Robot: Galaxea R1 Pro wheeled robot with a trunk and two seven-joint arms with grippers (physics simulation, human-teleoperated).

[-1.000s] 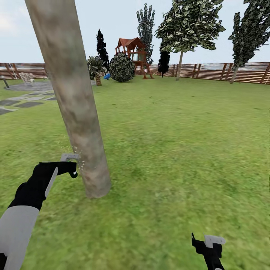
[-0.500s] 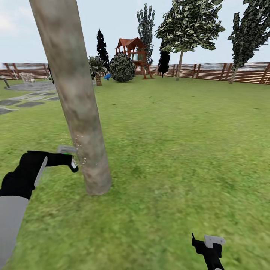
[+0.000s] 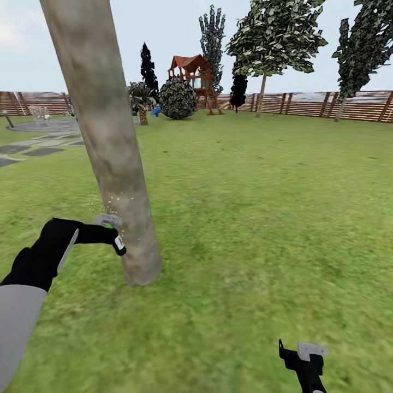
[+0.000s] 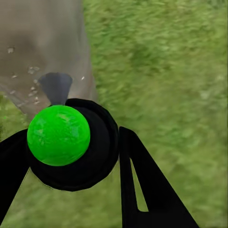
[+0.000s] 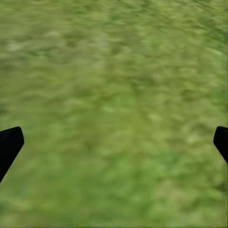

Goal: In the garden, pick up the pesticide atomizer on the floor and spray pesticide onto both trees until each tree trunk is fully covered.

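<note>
Head view: my left pincer (image 3: 112,236) grips the pesticide atomizer (image 3: 111,225) just beside the low tree trunk (image 3: 112,158), specks at the bark; spraying step in hand. Right pincer (image 3: 303,353) hangs low over the grass (image 3: 256,218). Left wrist: atomizer's green cap (image 4: 58,135), nozzle facing trunk. Right wrist: fingers spread, empty. Next, I judge, sweep up the trunk.

Blurry green grass floor (image 3: 245,229). Thick pale trunk (image 3: 109,147) rooted at 7 o'clock; grey stepping stones (image 3: 33,147) at 10; round bush (image 3: 177,99) at 12.
</note>
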